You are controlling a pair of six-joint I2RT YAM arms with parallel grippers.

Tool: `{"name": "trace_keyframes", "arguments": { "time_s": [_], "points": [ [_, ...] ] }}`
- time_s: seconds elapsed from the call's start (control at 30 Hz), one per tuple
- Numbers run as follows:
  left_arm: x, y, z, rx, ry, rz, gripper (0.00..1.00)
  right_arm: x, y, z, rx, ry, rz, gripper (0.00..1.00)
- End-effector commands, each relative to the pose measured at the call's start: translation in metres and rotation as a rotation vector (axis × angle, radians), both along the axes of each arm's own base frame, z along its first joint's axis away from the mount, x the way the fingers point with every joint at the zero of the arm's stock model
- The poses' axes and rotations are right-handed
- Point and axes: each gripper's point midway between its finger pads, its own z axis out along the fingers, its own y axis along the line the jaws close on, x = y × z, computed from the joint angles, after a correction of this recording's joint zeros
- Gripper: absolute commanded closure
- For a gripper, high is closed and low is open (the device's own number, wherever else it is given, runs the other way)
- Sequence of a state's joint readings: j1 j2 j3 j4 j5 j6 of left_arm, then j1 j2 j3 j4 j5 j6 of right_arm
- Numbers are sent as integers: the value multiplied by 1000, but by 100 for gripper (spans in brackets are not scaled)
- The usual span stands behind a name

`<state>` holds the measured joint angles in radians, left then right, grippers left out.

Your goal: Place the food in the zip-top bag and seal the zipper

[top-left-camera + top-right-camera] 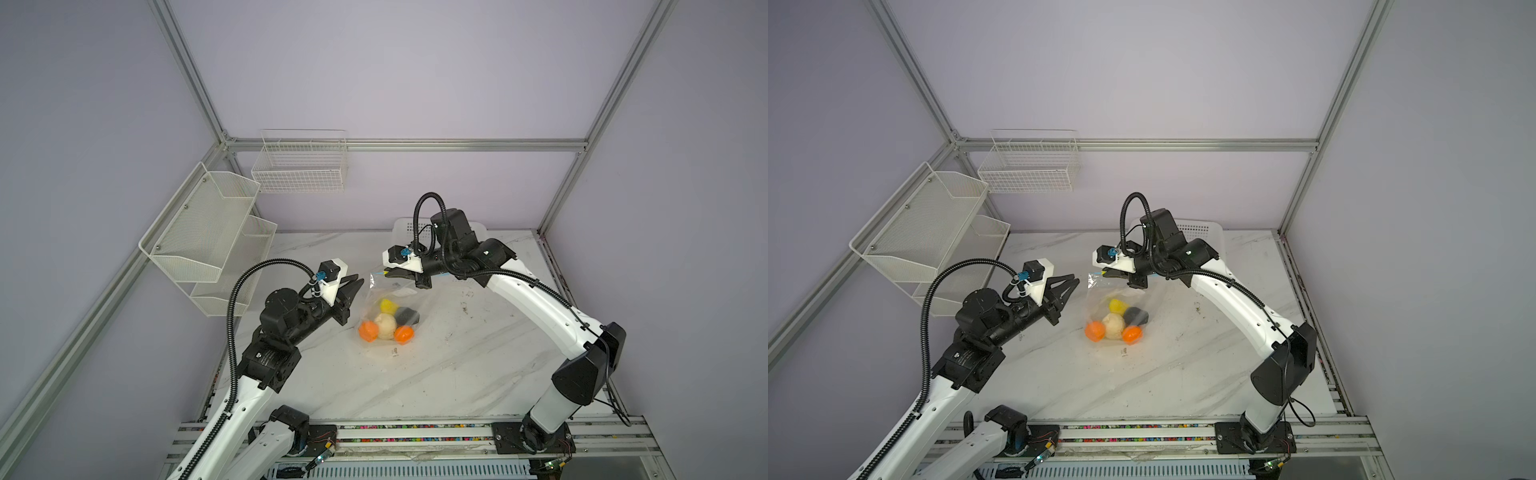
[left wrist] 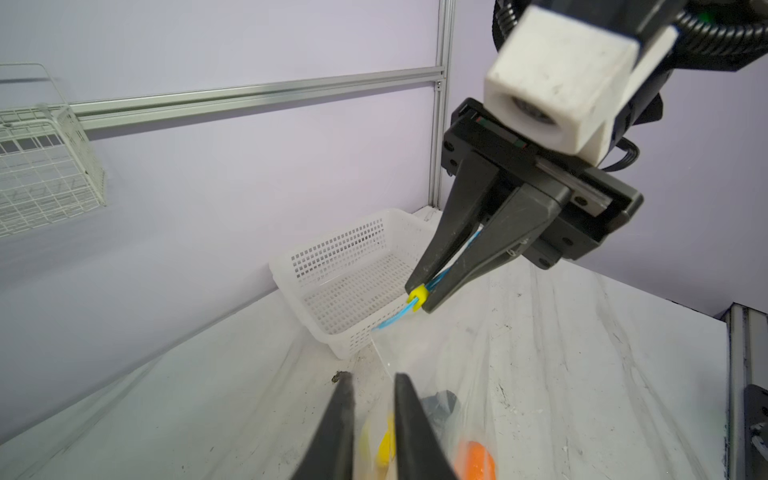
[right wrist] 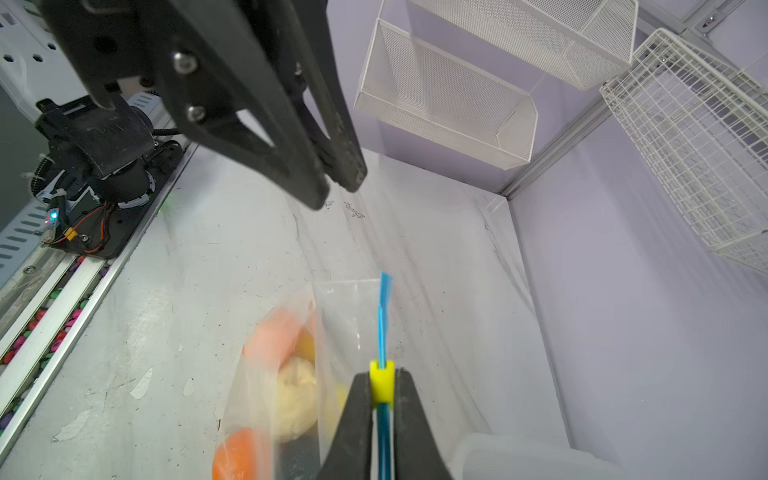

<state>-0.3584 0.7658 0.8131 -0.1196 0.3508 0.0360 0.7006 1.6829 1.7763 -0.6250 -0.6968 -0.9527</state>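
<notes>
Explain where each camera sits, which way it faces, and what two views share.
Top views: high above the arm bases, looking down at the table; both arms, left pincer, right pincer.
Left wrist: on the left arm, facing the white basket; own pincer open.
Right wrist: on the right arm, facing the mesh racks; own pincer shut on the zipper slider.
Shared: each wrist view shows the other pincer and the bag.

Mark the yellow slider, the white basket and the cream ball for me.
yellow slider (image 3: 381,382): right wrist view, its yellow front face.
white basket (image 2: 336,251): left wrist view, perforated far wall.
cream ball (image 1: 384,326): a top view, middle of its lumpy surface.
</notes>
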Motion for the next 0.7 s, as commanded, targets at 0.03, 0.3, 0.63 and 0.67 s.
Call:
{"name": "trace_keyframes", "arguments": {
  "time_s": [0.03,0.3,0.63,0.67],
  "points": [
    [-8,-13,5,26,-31,-101,44,-9,-1,4,4,17,34,92],
    [14,-28,17,13,-59,-179,33,-10,3,0,8,30,64,94],
    [10,-36,37,-15,-107,-245,36,-8,1,-4,5,31,68,94],
    [9,-35,38,-17,-116,-241,36,-8,1,-3,7,31,69,94]
  ]
}}
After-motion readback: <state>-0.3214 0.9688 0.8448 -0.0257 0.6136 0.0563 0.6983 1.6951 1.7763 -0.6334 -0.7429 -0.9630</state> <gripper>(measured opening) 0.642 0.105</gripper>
